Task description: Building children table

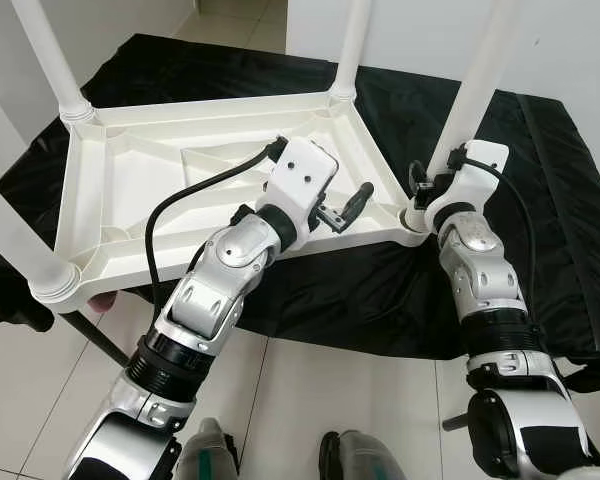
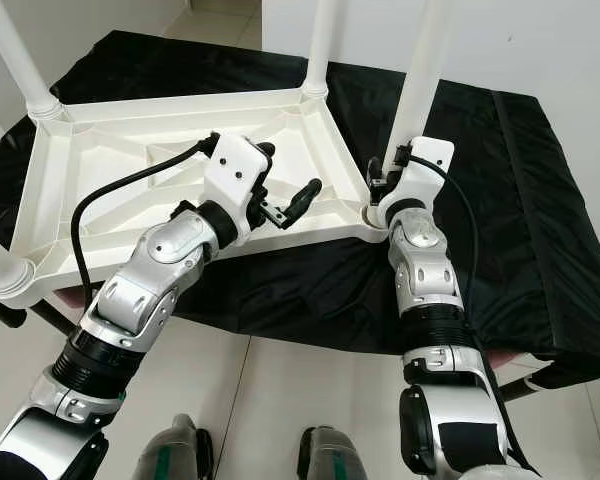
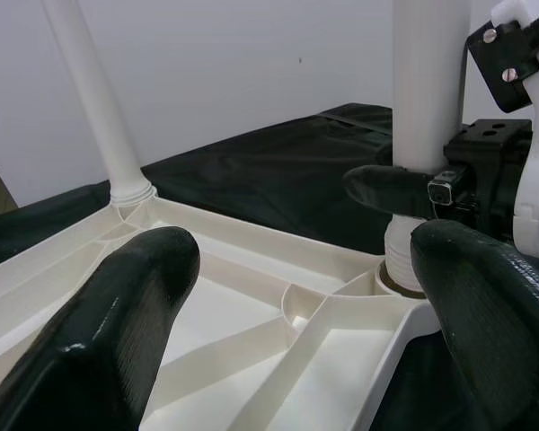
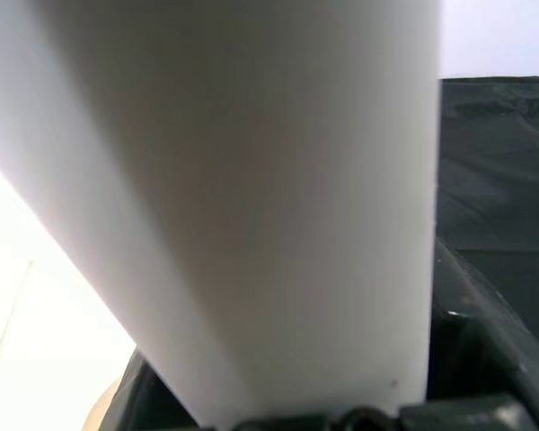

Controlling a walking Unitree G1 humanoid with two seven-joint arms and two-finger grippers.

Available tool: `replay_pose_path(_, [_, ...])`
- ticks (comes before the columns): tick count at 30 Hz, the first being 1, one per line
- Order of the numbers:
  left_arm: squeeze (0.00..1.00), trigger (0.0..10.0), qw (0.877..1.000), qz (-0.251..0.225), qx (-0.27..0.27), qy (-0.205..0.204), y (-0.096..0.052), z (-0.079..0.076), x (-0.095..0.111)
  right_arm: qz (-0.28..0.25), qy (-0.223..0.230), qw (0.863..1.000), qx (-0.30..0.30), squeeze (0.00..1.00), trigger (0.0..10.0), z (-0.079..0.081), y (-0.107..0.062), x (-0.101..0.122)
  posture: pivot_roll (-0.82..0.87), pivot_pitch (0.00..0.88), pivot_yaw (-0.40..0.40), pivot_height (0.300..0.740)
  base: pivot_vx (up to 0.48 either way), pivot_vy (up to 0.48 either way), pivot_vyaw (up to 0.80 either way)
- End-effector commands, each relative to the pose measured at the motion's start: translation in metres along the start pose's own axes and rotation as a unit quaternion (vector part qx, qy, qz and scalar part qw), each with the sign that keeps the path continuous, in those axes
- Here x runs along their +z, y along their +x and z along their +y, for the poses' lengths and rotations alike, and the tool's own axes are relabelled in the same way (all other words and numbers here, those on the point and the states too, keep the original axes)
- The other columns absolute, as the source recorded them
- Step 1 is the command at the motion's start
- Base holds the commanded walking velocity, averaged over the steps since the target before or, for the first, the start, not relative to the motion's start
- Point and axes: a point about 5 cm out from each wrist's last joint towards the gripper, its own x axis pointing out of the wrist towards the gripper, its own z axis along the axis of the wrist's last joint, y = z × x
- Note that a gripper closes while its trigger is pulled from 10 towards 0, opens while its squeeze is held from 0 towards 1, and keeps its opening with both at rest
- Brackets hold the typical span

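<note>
A white plastic children's table (image 1: 130,190) lies upside down on a black cloth, its legs pointing up. My right gripper (image 1: 425,190) is shut on the near-right leg (image 1: 480,80) just above its corner socket. That leg (image 4: 251,180) stands very close in the right wrist view. My left gripper (image 1: 335,195) hovers open over the table's ribbed underside, a little left of that corner, with nothing between its fingers (image 3: 144,296). The left wrist view looks across the underside to the held leg (image 3: 427,90) and the right gripper's black finger (image 3: 386,190).
The black cloth (image 1: 540,200) covers a low platform that spreads past the table on the right. Other legs rise at the far left (image 1: 55,60), far right (image 1: 350,50) and near left (image 1: 10,240). White tiled floor (image 1: 330,390) lies in front, and a white wall stands behind.
</note>
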Motion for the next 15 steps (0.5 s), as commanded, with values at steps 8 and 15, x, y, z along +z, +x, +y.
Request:
replay_pose_path(8, [0.00, 10.0, 0.998, 0.013, -0.066, -0.017, -0.009, -0.016, 0.001, 0.016, 0.034, 0.999, 0.017, 0.00, 10.0, -0.001, -0.001, -0.022, -0.02, 0.038, 0.000, 0.740, 0.000, 0.000, 0.00])
replay_pose_path(15, [0.00, 10.0, 0.997, 0.015, -0.066, -0.020, -0.010, -0.017, 0.002, 0.032, 0.024, 0.997, 0.059, 0.00, 10.0, 0.011, -0.001, -0.030, -0.01, 0.040, -0.012, 0.740, 0.000, 0.000, 0.00])
